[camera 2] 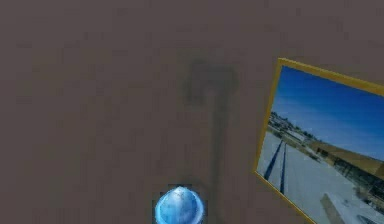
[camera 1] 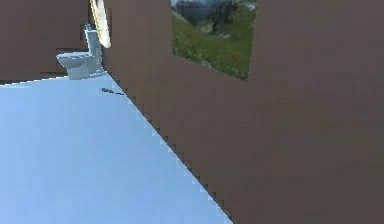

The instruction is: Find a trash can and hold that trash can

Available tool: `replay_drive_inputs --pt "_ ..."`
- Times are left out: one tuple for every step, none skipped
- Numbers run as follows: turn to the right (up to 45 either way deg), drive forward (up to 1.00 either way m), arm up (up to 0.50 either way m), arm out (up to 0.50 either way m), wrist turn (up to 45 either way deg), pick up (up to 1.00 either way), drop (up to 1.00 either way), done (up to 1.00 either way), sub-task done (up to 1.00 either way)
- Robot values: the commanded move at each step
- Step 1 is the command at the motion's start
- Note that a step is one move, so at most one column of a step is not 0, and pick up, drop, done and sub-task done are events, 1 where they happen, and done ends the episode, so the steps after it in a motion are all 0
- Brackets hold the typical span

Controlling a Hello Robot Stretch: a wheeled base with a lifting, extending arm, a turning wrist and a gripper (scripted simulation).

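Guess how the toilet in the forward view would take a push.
The toilet looks bulky, standing on the floor by the far wall: probably heavy and stiff, unlikely to shift or tip. Its smooth pale surface would likely be slippery to grip.
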Motion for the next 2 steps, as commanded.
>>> replay_drive_inputs --pt "0.0 0.00 0.00 0.00 45.0 0.00 0.00 0.00 0.00" --pt "0.0 0.00 0.00 0.00 36.0 0.00 0.00 0.00 0.00"
